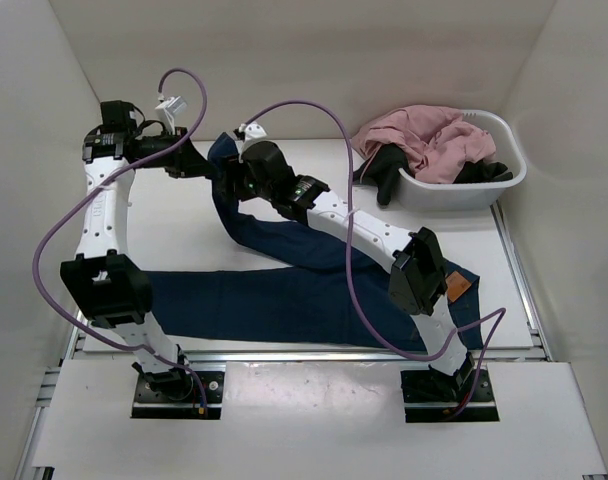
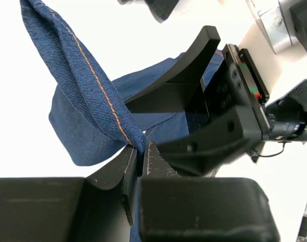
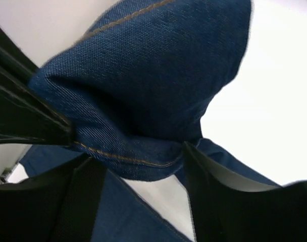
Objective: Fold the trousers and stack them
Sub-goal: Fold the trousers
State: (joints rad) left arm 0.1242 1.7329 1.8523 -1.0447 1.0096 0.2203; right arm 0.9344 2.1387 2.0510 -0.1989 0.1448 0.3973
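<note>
At table's far side | left jaws (image 2: 141,160) clamp trousers (image 1: 284,300) hem | right jaws (image 3: 138,166) closing around it, still open

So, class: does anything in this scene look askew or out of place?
Yes. One leg of the jeans lies flat while the other bends toward the back, the left gripper pinching its end, the right still open around it. Clothes spill over the white basket's rim.

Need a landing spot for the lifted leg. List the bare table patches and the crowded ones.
Bare: the table between the left arm and the raised leg of the trousers, and the strip between the bin and the waistband. Crowded: the far middle, where both grippers meet.
</note>
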